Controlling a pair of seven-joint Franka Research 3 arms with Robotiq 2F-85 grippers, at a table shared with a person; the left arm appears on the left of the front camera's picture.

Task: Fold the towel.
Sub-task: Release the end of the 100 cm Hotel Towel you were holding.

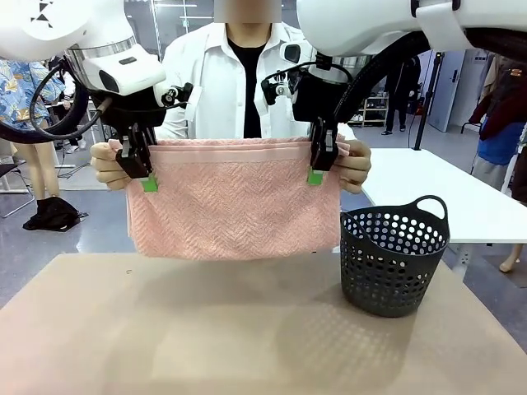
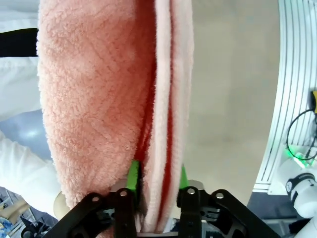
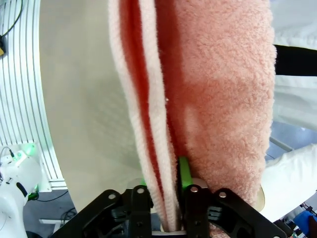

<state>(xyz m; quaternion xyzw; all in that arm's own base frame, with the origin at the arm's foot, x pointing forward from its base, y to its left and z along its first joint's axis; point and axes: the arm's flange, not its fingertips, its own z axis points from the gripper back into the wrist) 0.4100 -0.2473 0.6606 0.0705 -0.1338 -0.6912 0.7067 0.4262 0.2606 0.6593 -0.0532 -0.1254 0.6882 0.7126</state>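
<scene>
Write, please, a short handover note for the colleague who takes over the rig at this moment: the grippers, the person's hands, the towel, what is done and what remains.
Left gripper: shut on the towel, at its top edge.
Right gripper: shut on the same top edge, at the other end.
Person: one hand holds the top edge outside the left gripper, the other hand outside the right gripper.
Towel: hangs flat in the air at the far side of the table, doubled into several layers.
Dark basket: stands on the table, apart from the towel.
Done: at least one fold.
Left: probably a further fold, or laying it down.
</scene>
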